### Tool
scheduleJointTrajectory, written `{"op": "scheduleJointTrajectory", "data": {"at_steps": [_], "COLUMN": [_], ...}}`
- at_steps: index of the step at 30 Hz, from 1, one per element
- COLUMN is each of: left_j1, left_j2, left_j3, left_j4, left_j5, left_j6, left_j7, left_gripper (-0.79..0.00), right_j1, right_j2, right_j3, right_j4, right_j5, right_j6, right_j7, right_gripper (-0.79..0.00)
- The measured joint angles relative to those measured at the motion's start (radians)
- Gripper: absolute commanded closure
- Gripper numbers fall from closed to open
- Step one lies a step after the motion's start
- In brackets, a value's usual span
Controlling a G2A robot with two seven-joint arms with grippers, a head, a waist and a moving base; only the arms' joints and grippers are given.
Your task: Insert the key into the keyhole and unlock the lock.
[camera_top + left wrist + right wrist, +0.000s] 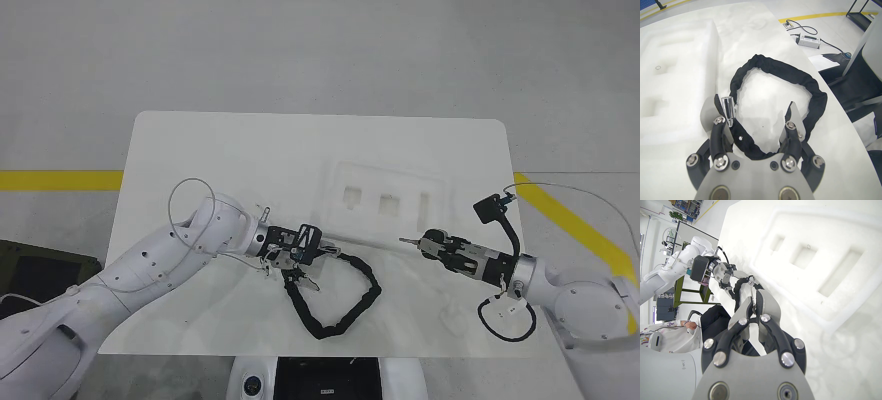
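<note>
The left gripper [753,100] is over the near side of the table [200,160]. Its fingers [715,106] are wide apart and are not squeezing anything. A black chain [810,85] runs through the gap between them, down by the palm. The rest of the chain lies on the table in a big loop.

At one end of the chain is the shiny silver lock [728,110]. It stands up just beside one finger of the left gripper. In the right wrist view, the round end of the lock [751,281] with the keyhole faces the right gripper.

The right gripper [754,296] has its fingers [745,306] shut tight on the key [752,298]. The thin metal part of the key sticks out past the fingertips and points at the lock. In the top view, the key [407,241] and the left gripper [300,244] are apart, with bare table between them. The key is not in the keyhole.

A white foam tray [385,205] with two square holes and one long narrow one lies on the table behind both grippers. A tiny ring [808,246] lies in the middle hole.
</note>
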State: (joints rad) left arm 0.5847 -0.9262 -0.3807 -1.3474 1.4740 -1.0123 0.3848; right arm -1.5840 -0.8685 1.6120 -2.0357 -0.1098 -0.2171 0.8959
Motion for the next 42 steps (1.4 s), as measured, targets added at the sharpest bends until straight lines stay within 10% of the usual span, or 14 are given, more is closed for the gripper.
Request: {"op": "scheduleJointTrajectory", "data": {"at_steps": [42], "left_j1": [-0.027], "left_j2": [-0.119], "left_j3": [-0.016], "left_j4": [0.137], "left_j5": [0.063], "left_j6": [0.0], "left_j7": [-0.079], "left_gripper": [-0.246], "right_j1": [0.0], "right_j2": [0.0], "right_j3": [0.0], "right_j4": [0.0], "right_j5": [0.0], "right_j6": [0.0], "right_j7": [0.0], "right_gripper": [0.0]}}
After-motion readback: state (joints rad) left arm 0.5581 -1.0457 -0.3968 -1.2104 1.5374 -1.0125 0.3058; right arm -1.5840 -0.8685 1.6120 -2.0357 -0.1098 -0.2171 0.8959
